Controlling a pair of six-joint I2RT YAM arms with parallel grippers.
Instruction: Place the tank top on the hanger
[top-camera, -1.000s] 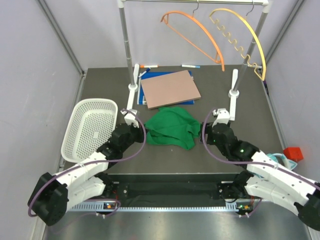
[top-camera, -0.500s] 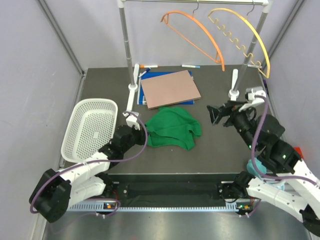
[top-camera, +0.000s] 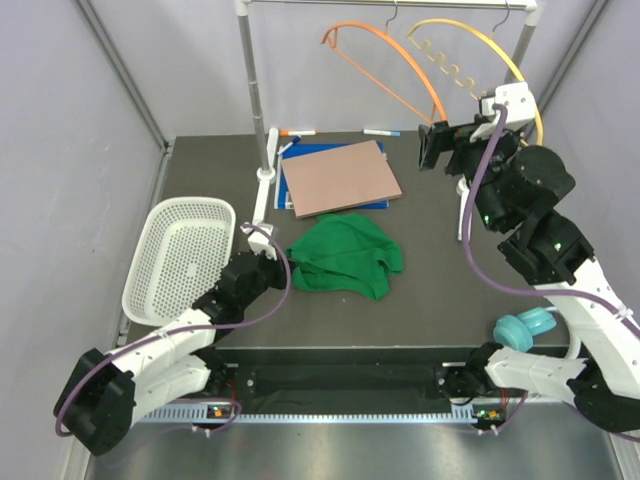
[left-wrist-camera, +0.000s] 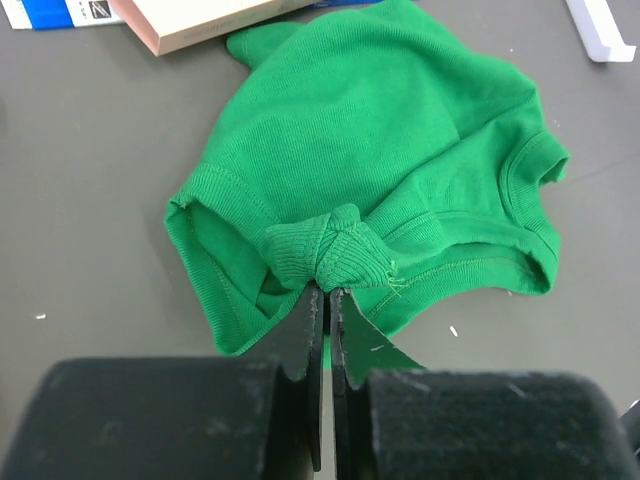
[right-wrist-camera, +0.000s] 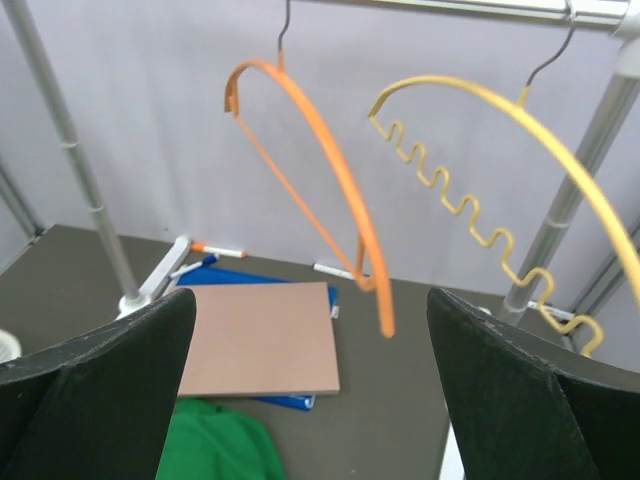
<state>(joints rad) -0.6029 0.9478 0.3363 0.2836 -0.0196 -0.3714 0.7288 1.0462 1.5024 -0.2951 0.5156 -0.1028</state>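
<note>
right gripper (top-camera: 437, 148): wide open, empty, raised level with the hanger (right-wrist-camera: 345, 172)
hanger: hooked on the rail (right-wrist-camera: 450, 6), straight ahead; its arch descends toward this gripper
tank top (left-wrist-camera: 370, 130): crumpled on the table (left-wrist-camera: 80, 200)
left gripper (left-wrist-camera: 318, 295): closed on its bunched fold

The blue book (top-camera: 287, 195) near the far edge is largely hidden under the brown board (top-camera: 340, 177). A fold of the tank top (left-wrist-camera: 370, 150) is covered between the fingers of the left gripper (left-wrist-camera: 327, 292), apparently pinched there.
</note>
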